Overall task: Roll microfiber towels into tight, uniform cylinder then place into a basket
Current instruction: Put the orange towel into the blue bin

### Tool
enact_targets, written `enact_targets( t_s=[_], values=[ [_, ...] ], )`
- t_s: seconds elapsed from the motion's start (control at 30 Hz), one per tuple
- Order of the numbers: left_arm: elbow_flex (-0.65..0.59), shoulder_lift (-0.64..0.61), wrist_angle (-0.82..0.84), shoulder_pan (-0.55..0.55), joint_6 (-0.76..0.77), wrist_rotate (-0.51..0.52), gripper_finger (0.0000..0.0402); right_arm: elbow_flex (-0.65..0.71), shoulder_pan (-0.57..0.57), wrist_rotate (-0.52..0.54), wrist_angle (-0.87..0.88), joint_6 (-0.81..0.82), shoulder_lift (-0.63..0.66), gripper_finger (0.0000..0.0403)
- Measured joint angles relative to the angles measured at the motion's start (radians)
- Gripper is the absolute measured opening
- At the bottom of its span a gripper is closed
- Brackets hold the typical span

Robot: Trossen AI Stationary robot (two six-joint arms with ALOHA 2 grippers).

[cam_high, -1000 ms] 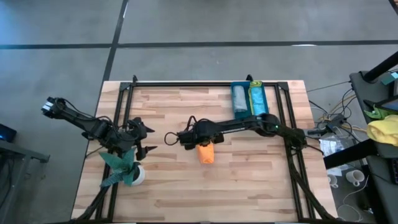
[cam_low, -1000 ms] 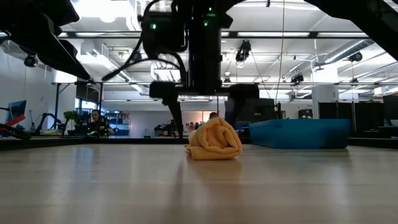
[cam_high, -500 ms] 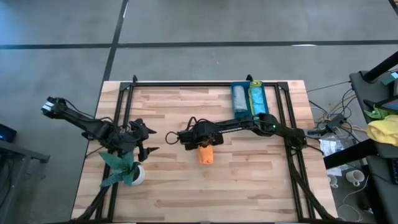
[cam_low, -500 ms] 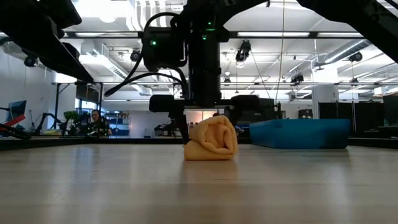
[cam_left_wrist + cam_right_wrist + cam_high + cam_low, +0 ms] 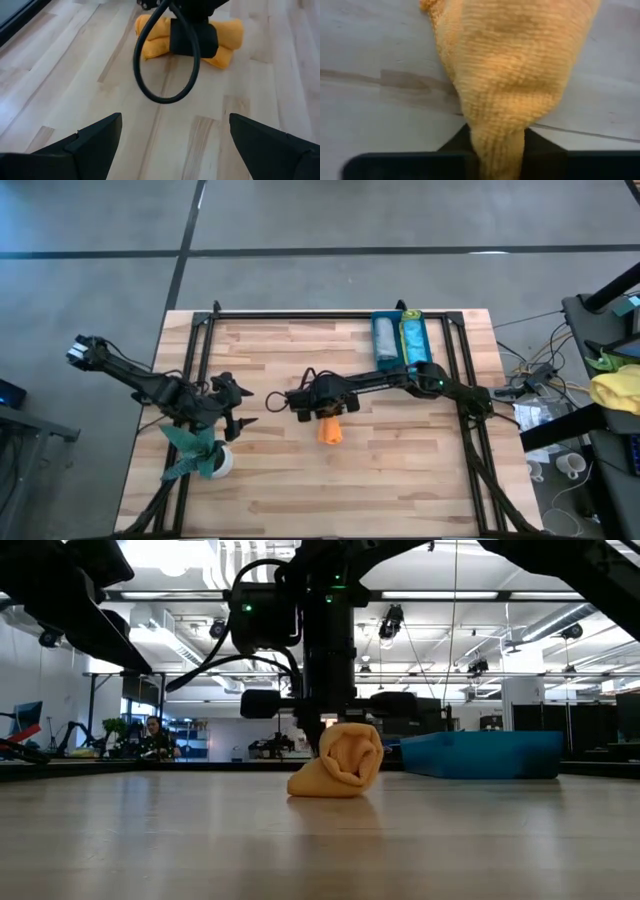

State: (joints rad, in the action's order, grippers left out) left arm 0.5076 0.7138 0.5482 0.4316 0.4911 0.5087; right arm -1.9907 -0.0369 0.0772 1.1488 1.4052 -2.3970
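A rolled orange towel (image 5: 331, 431) lies at the table's middle, its length running near to far. My right gripper (image 5: 322, 743) stands over it, pointing down and shut on it. My left gripper (image 5: 243, 408) hangs open above the table's left part, well left of the roll, with nothing between its fingers (image 5: 95, 142). The teal-blue basket (image 5: 375, 360) stands at the far right and holds a grey roll (image 5: 384, 338) and a turquoise roll (image 5: 414, 340). My right gripper pinches the orange roll's long sides (image 5: 497, 142) between its two fingers, one on the left and one on the right. The fingers point down from above, toward the roll's far half. The cloth is squeezed narrow between them, and the roll's underside (image 5: 325, 790) rests on the table.
A dark green plant in a white pot (image 5: 218, 462) stands at the table's left near corner, close beside my left gripper. A black frame (image 5: 330, 315) runs along the far edge and both sides. Bare wood lies between the roll and the basket.
My right gripper has shut on the orange roll, its fingers coming in from both sides. The roll is squeezed narrower where they hold it and has tipped a little, its underside staying on the table.
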Motion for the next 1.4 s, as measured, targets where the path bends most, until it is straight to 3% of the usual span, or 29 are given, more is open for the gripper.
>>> enact_targets(
  t_s=[0.17, 0.4, 0.53, 0.8, 1.03, 1.2, 1.4],
  values=[
    [0.006, -0.033, -0.003, 0.000, 0.000, 0.013, 0.0352, 0.005, 0.034, -0.003, 0.091, -0.062, 0.059, 0.0019],
    [0.005, -0.073, -0.001, 0.000, -0.001, 0.023, 0.0352, 0.032, 0.169, 0.092, 0.353, -0.240, 0.286, 0.0016],
    [0.005, -0.074, -0.003, -0.006, 0.000, 0.049, 0.0352, 0.148, 0.309, 0.157, 0.420, -0.353, 0.471, 0.0015],
    [0.004, -0.052, -0.096, -0.105, 0.034, 0.080, 0.0352, 0.473, 0.689, 0.187, 0.311, -0.618, 0.777, 0.0014],
    [0.026, 0.046, -0.244, -0.337, 0.027, 0.044, 0.0352, 0.638, 0.886, 0.056, 0.137, -0.816, 0.797, 0.0014],
    [0.079, 0.154, -0.323, -0.489, -0.003, -0.070, 0.0352, 0.718, 0.900, 0.047, 0.077, -0.839, 0.759, 0.0014],
    [0.151, 0.278, -0.373, -0.537, -0.095, -0.101, 0.0352, 0.793, 0.900, 0.081, -0.055, -0.841, 0.751, 0.0024]
  ],
)
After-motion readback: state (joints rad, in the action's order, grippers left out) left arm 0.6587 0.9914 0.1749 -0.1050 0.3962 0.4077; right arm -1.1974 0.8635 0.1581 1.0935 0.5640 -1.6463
